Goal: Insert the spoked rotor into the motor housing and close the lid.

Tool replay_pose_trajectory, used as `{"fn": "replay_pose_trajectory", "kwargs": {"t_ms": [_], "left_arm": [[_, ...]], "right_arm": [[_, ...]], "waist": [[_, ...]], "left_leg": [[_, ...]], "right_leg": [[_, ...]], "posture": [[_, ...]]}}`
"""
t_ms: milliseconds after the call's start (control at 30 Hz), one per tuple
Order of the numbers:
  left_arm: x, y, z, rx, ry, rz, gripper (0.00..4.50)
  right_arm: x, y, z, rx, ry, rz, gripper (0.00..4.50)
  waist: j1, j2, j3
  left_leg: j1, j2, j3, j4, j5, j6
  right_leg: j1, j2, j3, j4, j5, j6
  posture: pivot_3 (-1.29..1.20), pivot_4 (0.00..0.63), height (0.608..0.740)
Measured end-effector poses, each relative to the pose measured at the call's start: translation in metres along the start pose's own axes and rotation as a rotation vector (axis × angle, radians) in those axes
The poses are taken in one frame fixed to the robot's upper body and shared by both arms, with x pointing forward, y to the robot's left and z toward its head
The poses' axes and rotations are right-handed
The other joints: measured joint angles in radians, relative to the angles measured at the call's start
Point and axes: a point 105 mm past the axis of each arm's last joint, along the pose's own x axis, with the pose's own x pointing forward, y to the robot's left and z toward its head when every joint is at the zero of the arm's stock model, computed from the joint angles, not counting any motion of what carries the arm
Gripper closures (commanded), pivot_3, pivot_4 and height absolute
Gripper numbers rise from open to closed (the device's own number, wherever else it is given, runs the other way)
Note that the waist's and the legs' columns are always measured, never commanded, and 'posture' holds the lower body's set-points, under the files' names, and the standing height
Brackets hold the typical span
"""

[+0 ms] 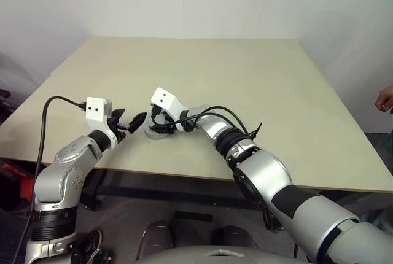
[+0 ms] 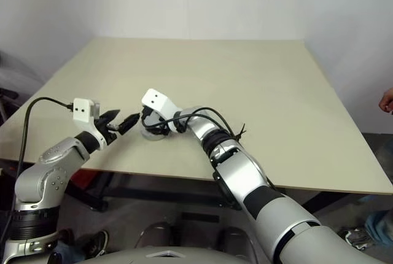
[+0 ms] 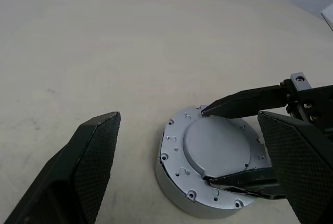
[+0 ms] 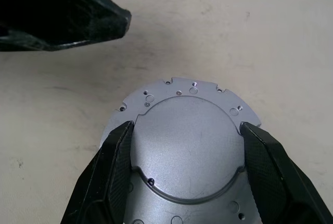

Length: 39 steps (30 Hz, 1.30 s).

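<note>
Gripping the lid (image 4: 187, 146) near the table (image 1: 258, 86) front edge, right end effector (image 4: 184, 148), left end effector (image 3: 187, 182) open beside

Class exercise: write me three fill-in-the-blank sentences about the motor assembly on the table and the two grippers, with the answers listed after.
1. The silver lid sits on top of the motor ____.
2. The right gripper has one finger on each ____ of the lid's raised centre.
3. The left gripper is ____ and holds nothing.

Answers: housing; side; open
</note>
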Motion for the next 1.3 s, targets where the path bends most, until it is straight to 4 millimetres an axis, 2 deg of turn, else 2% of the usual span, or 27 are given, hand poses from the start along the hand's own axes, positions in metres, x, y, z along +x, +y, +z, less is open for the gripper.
{"fn": "replay_pose_trajectory", "kwargs": {"t_ms": [833,1300], "left_arm": [[-0.003,0.000,-0.002,0.002,0.004,0.009,0.00],[-0.003,0.000,-0.002,0.002,0.003,0.008,0.00]], "right_arm": [[0.001,0.006,-0.001,-0.012,0.009,0.036,1.37],[-0.001,0.006,0.009,-0.001,-0.024,0.069,1.37]], "waist": [[-0.002,0.007,-0.006],[-0.004,0.006,-0.006]], "left_leg": [[0.002,-0.003,0.000,-0.007,0.000,0.000],[-0.003,-0.003,0.000,-0.009,0.000,0.000]], "right_leg": [[0.000,0.000,0.003,-0.004,-0.003,0.001],[-0.005,0.000,0.003,-0.004,-0.006,-0.001]], "posture": [[0.00,0.000,0.740],[0.00,0.000,0.740]]}}
